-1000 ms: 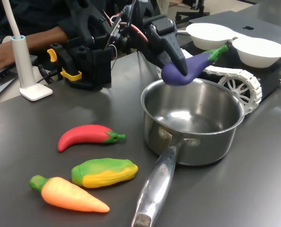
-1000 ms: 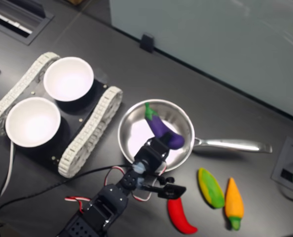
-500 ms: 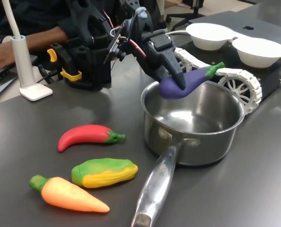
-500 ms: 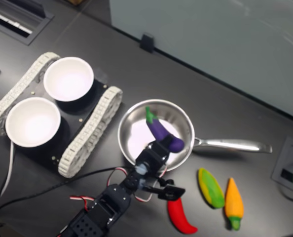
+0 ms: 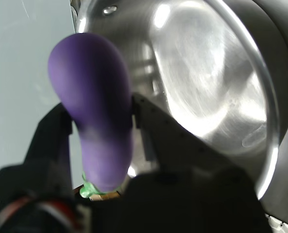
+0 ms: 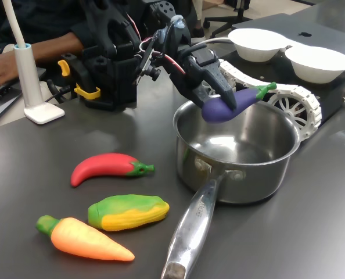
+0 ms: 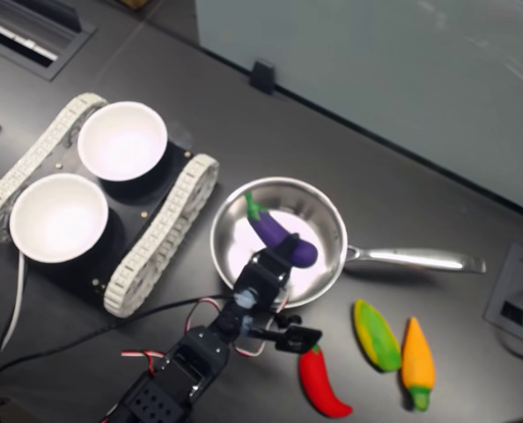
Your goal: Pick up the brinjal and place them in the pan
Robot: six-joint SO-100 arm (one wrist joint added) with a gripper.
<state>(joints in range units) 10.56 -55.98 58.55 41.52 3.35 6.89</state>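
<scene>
The brinjal (image 6: 233,104) is a glossy purple toy with a green stem cap, and my gripper (image 6: 225,100) is opening around its thick end. It hangs tilted over the mouth of the pan (image 6: 242,168), a deep shiny steel saucepan with one long handle. In the second exterior view the brinjal (image 7: 277,238) lies across the pan (image 7: 323,216) bowl, with the gripper (image 7: 283,257) at the pan's near rim. In the wrist view the brinjal (image 5: 98,111) sits between the black fingers (image 5: 54,136), with the pan (image 5: 216,77) interior behind it.
A red chilli toy (image 6: 105,168), a corn toy (image 6: 129,211) and a carrot toy (image 6: 82,238) lie on the dark table at the first exterior view's left of the pan. Two white bowls (image 6: 286,52) sit on a tracked vehicle behind the pan. A person's arm (image 6: 42,49) rests at the back.
The gripper has lowered with the brinjal almost straight down to the pan's mouth.
</scene>
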